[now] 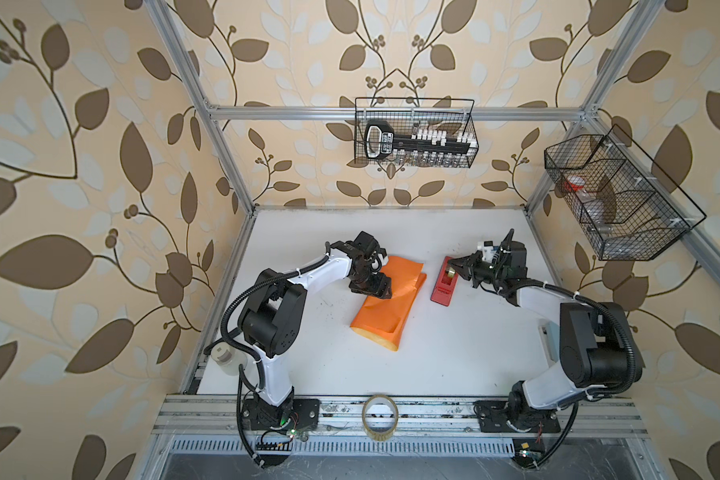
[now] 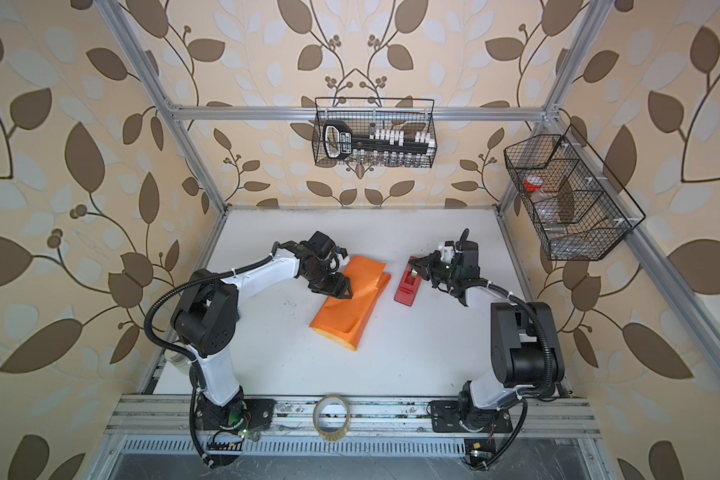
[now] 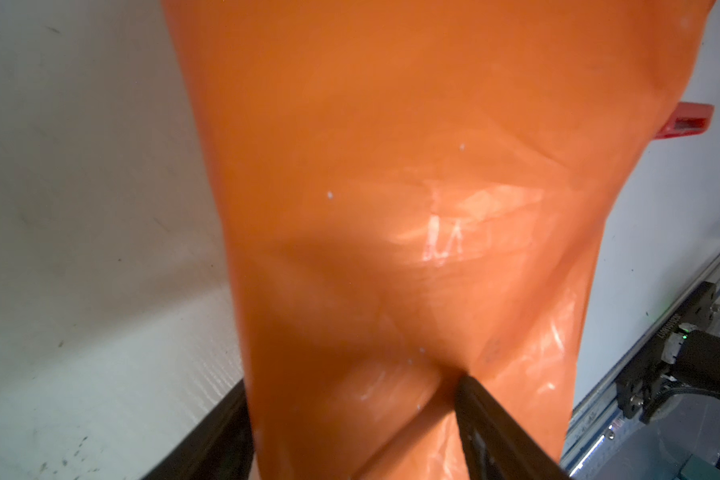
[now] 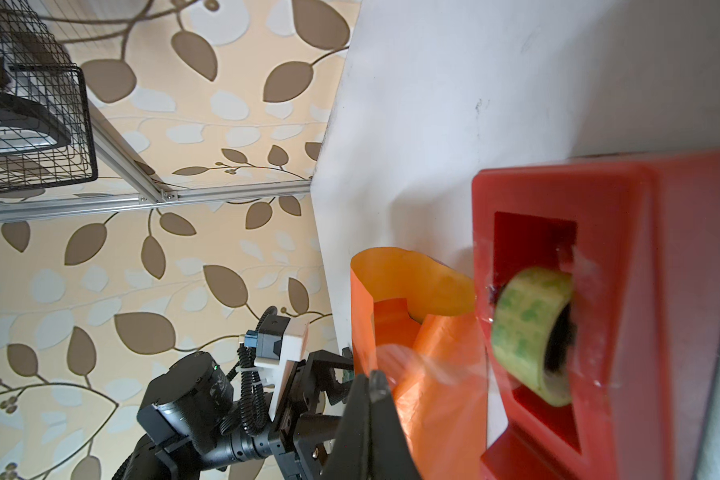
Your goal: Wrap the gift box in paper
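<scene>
The orange paper lies folded into a long bundle mid-table, its yellow-tan face showing at the ends. The gift box is hidden. My left gripper is open at the bundle's far-left part. One of its fingers presses a dent into the paper and the other stands at the paper's edge. My right gripper is shut on the end of a clear tape strip. The strip runs back to the roll in the red tape dispenser.
A clear tape roll stands on the front rail between the arm bases. A white bottle sits at the table's left edge. Two wire baskets hang on the back and right frame.
</scene>
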Tool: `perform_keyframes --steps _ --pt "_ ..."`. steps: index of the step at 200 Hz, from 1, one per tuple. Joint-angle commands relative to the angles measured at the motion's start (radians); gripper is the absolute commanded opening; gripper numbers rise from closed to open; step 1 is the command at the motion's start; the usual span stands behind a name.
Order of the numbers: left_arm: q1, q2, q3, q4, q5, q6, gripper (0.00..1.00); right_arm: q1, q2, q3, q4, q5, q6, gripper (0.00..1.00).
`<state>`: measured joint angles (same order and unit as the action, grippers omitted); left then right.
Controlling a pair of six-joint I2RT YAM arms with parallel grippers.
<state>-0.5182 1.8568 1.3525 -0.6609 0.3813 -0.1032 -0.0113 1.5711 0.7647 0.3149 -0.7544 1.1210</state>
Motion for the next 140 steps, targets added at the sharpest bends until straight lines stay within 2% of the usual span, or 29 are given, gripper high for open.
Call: perform_keyframes --steps 1,32,54,81,140 --pt "-0.015 0.008 -0.021 -0.037 -0.016 0.010 0.75 0.011 -0.047 0.049 -0.049 0.012 -0.015 0.00" --pt "-0.015 0.004 -0.008 -0.048 -0.016 0.007 0.75 0.011 -0.096 0.055 -0.033 0.012 0.034 0.00" --pt "-0.015 0.008 -0.021 -0.036 -0.019 0.006 0.75 0.014 -0.094 0.050 -0.087 0.025 -0.028 0.00" --pt "-0.016 -0.001 -0.015 -0.045 -0.017 0.007 0.75 0.034 -0.092 -0.056 0.007 0.028 0.021 0.00" --pt "-0.015 0.016 -0.015 -0.036 -0.011 0.003 0.75 0.121 -0.193 -0.207 0.010 0.082 0.020 0.00"
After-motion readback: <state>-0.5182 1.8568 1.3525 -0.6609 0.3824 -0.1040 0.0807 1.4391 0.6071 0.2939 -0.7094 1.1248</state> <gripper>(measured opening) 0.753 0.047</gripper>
